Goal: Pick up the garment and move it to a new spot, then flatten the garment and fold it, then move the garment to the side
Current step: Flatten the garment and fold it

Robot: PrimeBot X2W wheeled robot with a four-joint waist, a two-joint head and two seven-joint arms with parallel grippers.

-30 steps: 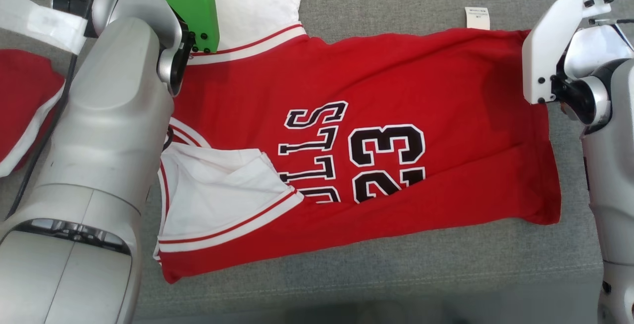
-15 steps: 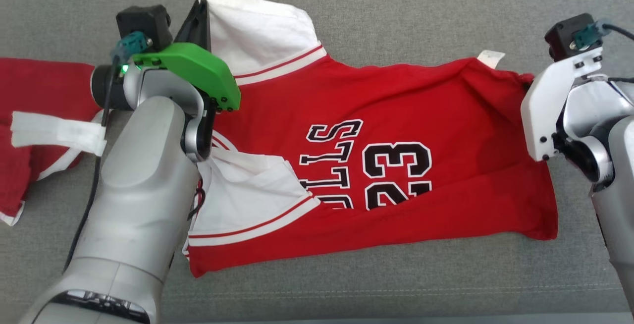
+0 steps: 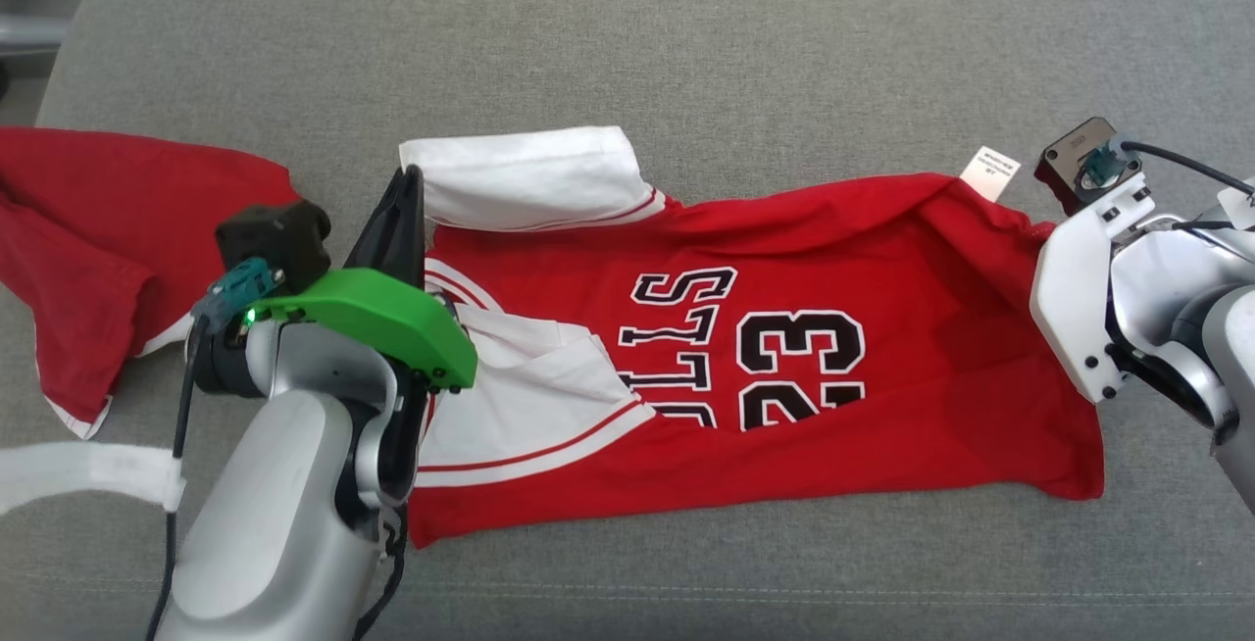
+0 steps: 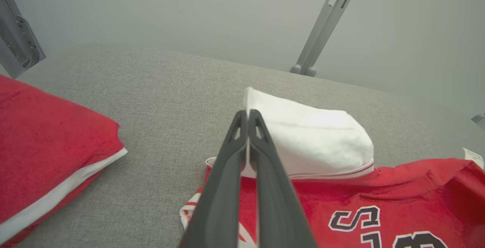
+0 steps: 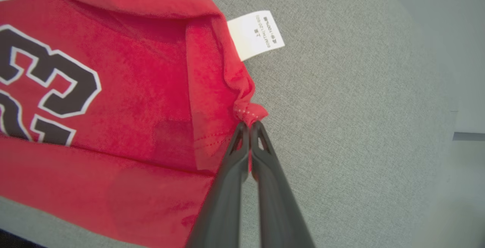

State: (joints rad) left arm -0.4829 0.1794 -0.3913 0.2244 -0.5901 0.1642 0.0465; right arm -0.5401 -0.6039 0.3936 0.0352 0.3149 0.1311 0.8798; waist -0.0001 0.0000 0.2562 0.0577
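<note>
Both far corners of the jersey (image 3: pixel 912 367) are lifting toward me: my left gripper (image 4: pixel 248 114) is pinching shut on its white sleeve (image 4: pixel 314 134), my right gripper (image 5: pixel 250 126) is clamping the hem corner (image 5: pixel 251 113), the rest lying between them on the grey cushion (image 3: pixel 686 53).

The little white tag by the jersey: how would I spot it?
On the grey fabric surface lies a red jersey numbered 23. At its far corner near the right hand, a small white label sticks out. Unlike the jersey's big white panels, it is a tiny printed slip.
</note>
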